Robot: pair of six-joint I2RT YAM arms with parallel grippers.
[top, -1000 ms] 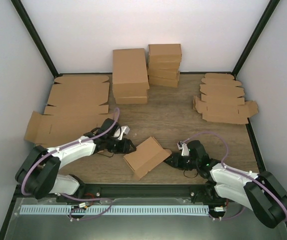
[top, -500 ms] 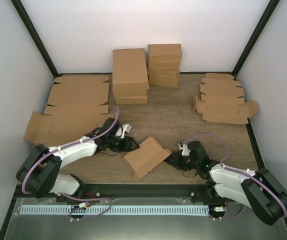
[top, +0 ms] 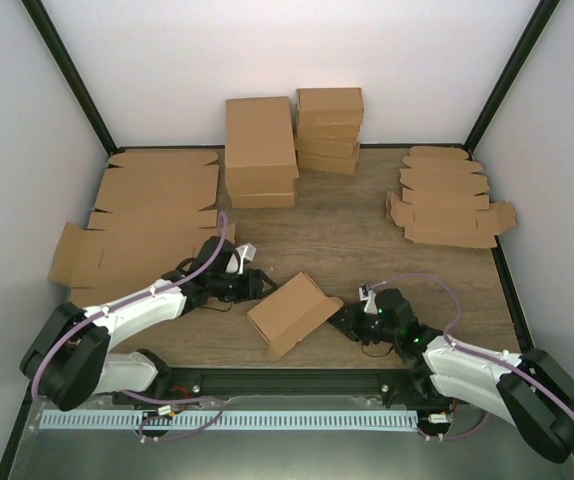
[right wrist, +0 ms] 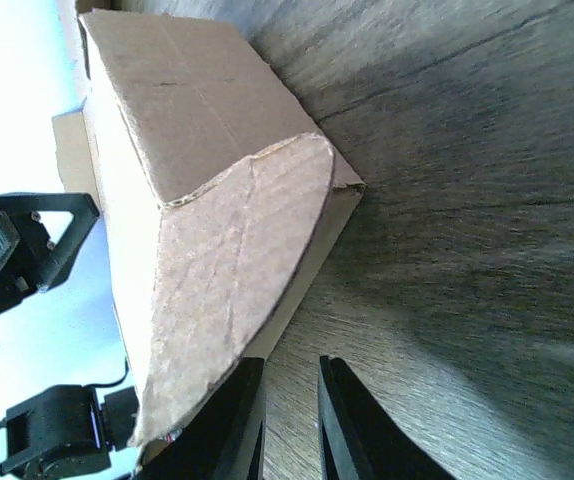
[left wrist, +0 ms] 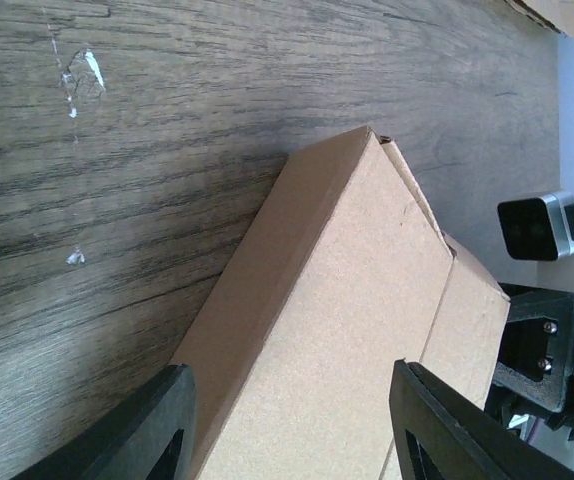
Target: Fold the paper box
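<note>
Near the front edge of the bench [top: 357,245], between the two arms, the paper box [top: 295,313] lay on the wood at a slant, one long edge raised as a ridge. Its body was closed into a shallow carton. A rounded flap [right wrist: 252,260] hung across the end that faced the right arm.

1. Left pincer [top: 263,290]: positioned at the far-left corner of the paper box. The jaws stood well apart. In the left wrist view both fingers [left wrist: 162,425] framed the brown top face, which ran on past them. Nothing was clamped between them, and contact with the cardboard could not be determined.

2. Right pincer [top: 337,320]: positioned low over the bench, just beside the flapped end. Its fingers [right wrist: 352,430] were open only by a narrow slit, through which bare wood showed. No object was held. One fingertip sat close under the lower edge of the rounded flap; contact could not be determined.

Surrounding items:
- Tall stack of larger folded boxes [top: 260,150] at the far edge, with a stack of smaller folded boxes [top: 329,128] just beside it.
- Large flat blanks [top: 147,215] spread along the left side.
- Small flat blanks [top: 447,200] piled at the far right.
</note>
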